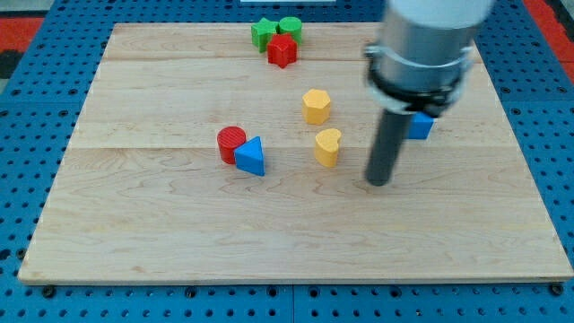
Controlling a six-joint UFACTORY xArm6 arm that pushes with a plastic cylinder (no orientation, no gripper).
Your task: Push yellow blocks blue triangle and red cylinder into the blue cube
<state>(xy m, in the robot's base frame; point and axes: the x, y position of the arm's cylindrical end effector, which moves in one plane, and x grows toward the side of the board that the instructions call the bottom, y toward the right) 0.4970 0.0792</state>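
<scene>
My tip (379,182) rests on the board at the view's right of centre. A yellow heart-shaped block (327,146) lies just to its left, a small gap apart. A yellow hexagonal block (316,106) sits above that one. The red cylinder (230,142) and the blue triangle (251,156) touch each other at the view's left of centre. The blue cube (420,125) shows partly behind the rod, up and to the right of my tip; only a small part of it is hidden by the arm.
A red star-shaped block (282,50) and two green blocks (264,33) (290,27) cluster at the view's top near the board's far edge. The wooden board (134,233) lies on a blue pegboard surface.
</scene>
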